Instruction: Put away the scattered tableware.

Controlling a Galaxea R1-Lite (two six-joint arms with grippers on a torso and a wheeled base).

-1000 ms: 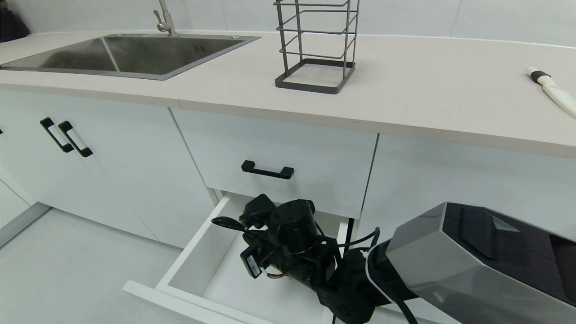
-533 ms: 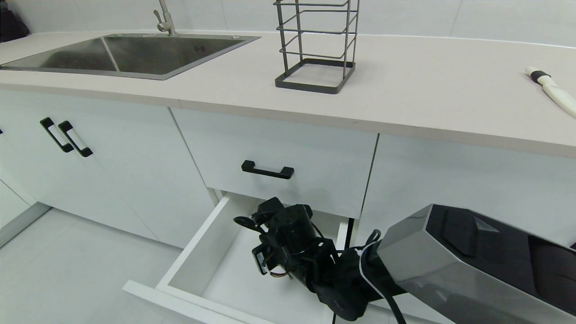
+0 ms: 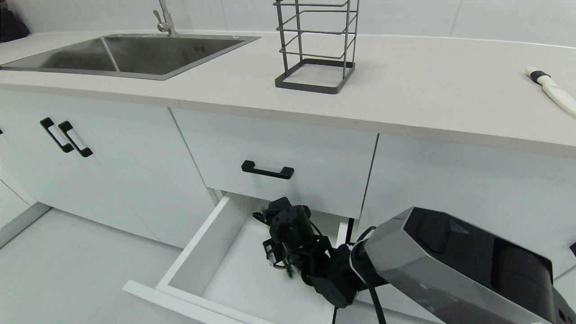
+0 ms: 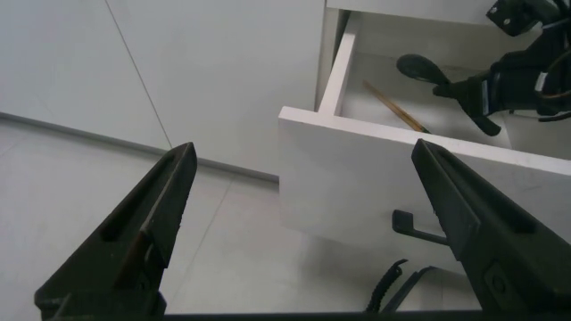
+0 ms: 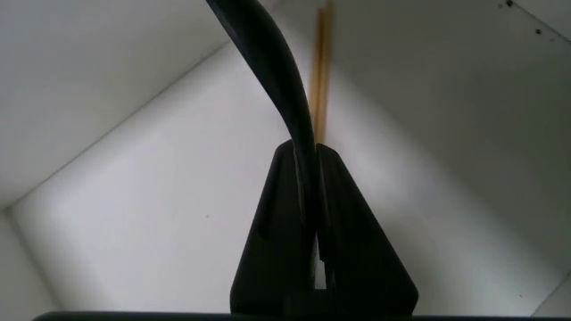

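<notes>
The counter (image 3: 405, 90) lies above the right gripper (image 3: 265, 217) and well apart from it. One loose piece is left there, a white utensil with a black band (image 3: 551, 90), far out to the gripper's right and too close to the picture's edge to identify. That item is judged to be waiting its turn, so the task looks partly done rather than finished.

The open drawer (image 3: 198, 243) surrounds the right gripper, which is lowered inside it, between the side walls and under the closed drawer front above. The drawer appears to be where the tableware is being put away.

The left gripper (image 4: 302, 159) hangs outside the drawer in front of its front panel, jaws spread wide with nothing between them.

The black spoon (image 5: 263, 53) is clamped by its handle between the right gripper's fingers (image 5: 294, 205), which are pressed tight against it. Its bowl (image 4: 419, 67) projects ahead of the fingertips toward the drawer's back corner. Whether the bowl touches the drawer floor cannot be told. Since the jaws are clenched on the handle, this piece counts as delivered to the drawer but not yet let go.

Two wooden chopsticks lie side by side on the drawer floor just beyond the fingertips, beside the spoon's handle, already stowed.
</notes>
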